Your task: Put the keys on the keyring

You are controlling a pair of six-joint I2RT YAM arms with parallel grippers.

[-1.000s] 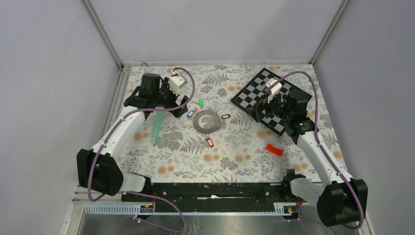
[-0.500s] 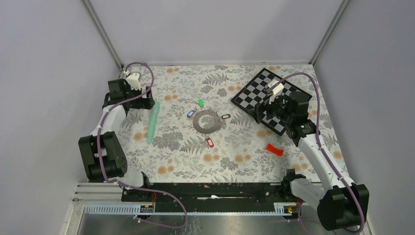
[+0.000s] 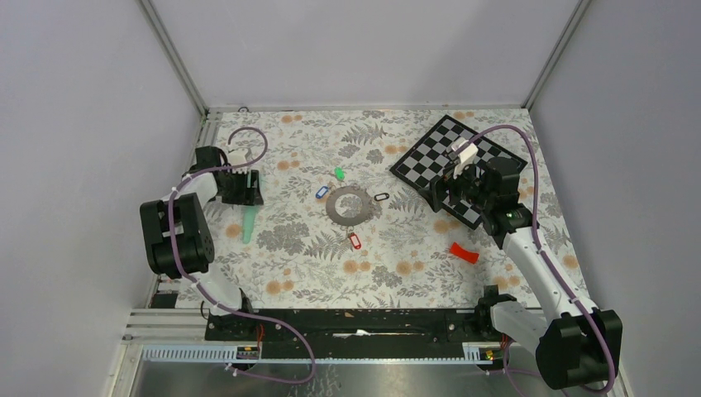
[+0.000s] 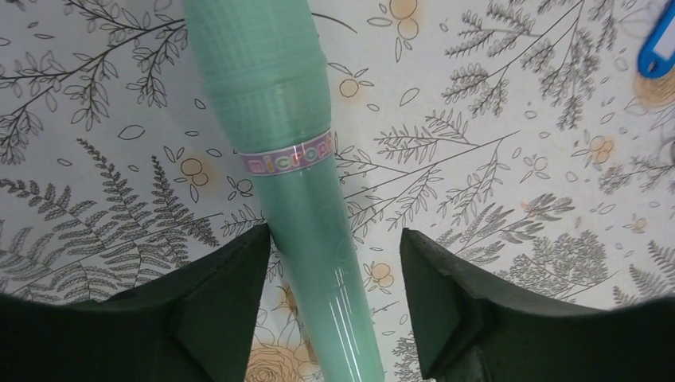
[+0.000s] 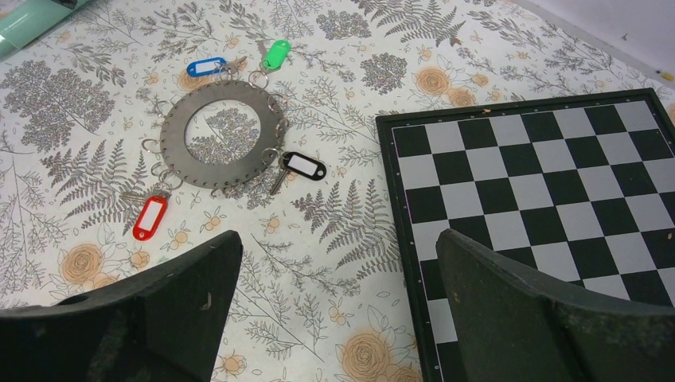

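Keyring [image 3: 332, 205] lies mid-table, keys [image 3: 355, 241] round its rim, well apart from both grippers. Left arm folded at left edge, left gripper [image 4: 334, 239] jaws parted astride tube [image 4: 271, 79], not clamping. Right arm reaches forward, right gripper [image 5: 336, 239] spread wide by chessboard [image 5: 541, 183].

There is bare flowery cloth [image 3: 331, 273] in front of the flat grey round ring [image 5: 173, 142], but small tagged keys [image 5: 150, 216] lie close around it.
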